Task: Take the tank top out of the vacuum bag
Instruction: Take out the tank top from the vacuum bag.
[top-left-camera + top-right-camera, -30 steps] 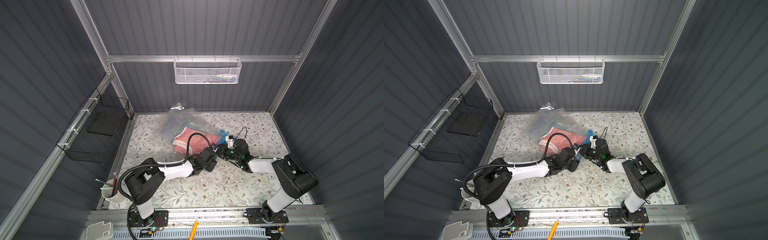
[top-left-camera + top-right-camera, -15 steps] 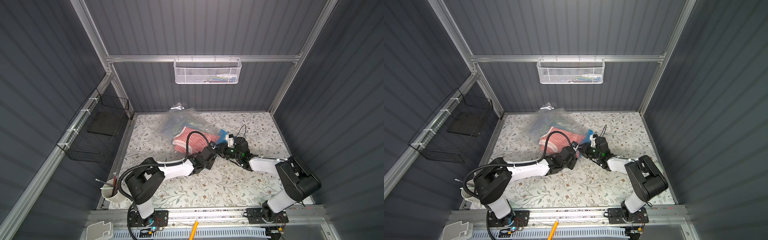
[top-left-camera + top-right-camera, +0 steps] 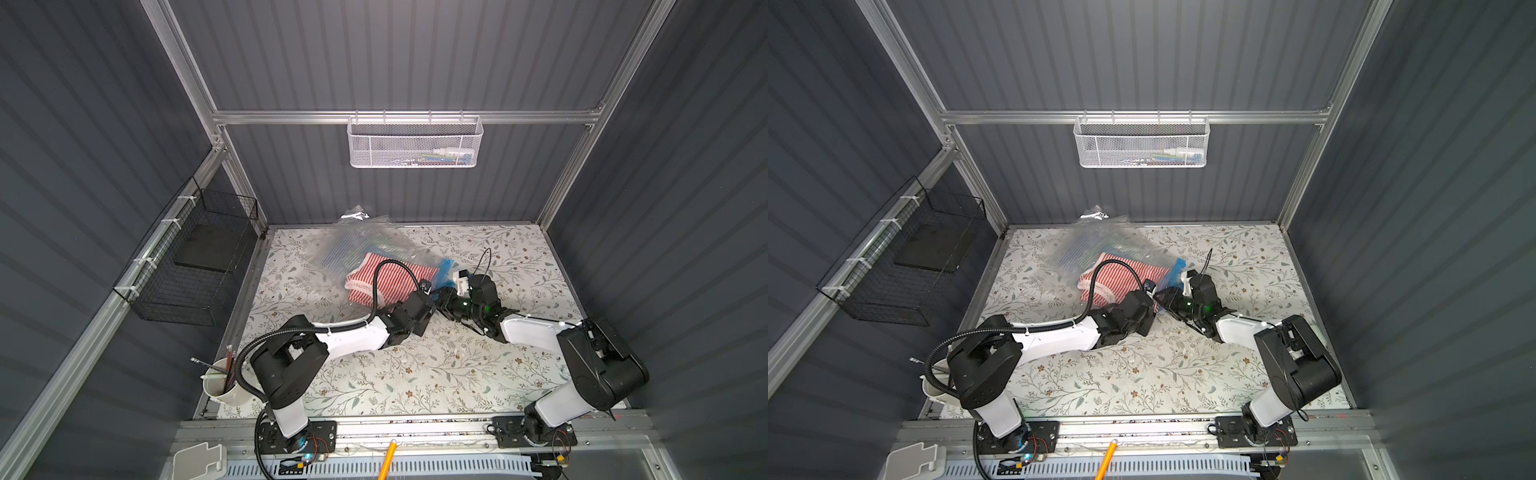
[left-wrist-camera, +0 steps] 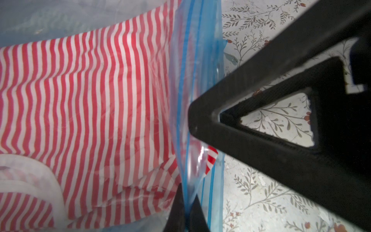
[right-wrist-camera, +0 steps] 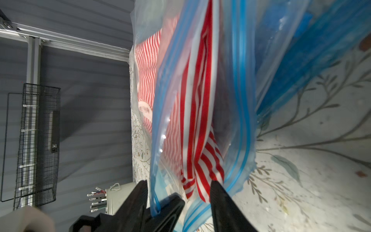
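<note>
Tank top [image 3: 395, 286], red-striped, soft and light, lies mostly inside the slippery clear bag [image 3: 353, 245]; left gripper [image 4: 185, 217] pinches the bag's blue lip, right gripper [image 5: 178, 183] gapes around a protruding fabric corner, probably the best hold.

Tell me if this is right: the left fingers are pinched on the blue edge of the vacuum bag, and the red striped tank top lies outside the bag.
No. The left fingers are pinched on the blue edge of the vacuum bag, but the red striped tank top lies inside the bag; the left wrist view shows it through the plastic.
</note>
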`<state>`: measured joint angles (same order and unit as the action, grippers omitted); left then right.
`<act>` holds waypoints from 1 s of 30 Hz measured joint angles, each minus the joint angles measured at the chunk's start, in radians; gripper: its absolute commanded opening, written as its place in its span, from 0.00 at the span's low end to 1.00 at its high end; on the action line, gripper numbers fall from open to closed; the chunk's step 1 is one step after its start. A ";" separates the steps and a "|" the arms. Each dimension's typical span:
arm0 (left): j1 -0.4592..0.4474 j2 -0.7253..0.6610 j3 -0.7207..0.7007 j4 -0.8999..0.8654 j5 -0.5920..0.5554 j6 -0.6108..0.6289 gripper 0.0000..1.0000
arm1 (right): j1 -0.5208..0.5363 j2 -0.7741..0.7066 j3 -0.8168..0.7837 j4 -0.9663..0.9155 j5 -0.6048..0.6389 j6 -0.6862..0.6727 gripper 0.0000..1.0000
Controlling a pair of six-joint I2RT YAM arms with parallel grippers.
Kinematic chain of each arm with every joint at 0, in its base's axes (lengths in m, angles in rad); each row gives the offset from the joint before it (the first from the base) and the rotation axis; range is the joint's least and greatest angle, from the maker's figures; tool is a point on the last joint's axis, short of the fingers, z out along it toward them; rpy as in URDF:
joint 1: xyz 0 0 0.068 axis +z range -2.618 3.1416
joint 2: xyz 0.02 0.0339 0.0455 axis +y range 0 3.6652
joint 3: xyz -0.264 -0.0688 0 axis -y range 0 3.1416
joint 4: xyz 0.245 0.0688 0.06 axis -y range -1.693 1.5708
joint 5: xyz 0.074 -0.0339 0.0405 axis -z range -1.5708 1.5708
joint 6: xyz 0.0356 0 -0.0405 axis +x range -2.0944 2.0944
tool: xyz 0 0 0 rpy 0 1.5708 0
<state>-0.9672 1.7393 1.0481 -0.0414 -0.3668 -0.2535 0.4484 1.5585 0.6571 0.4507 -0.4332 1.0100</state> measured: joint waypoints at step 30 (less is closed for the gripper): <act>0.002 -0.047 0.000 -0.010 0.050 -0.024 0.00 | 0.010 0.187 0.119 0.024 0.022 -0.050 0.41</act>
<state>-0.9653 1.6920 1.0481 -0.0509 -0.3172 -0.2779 0.4583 1.7454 0.7757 0.4747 -0.4110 0.9604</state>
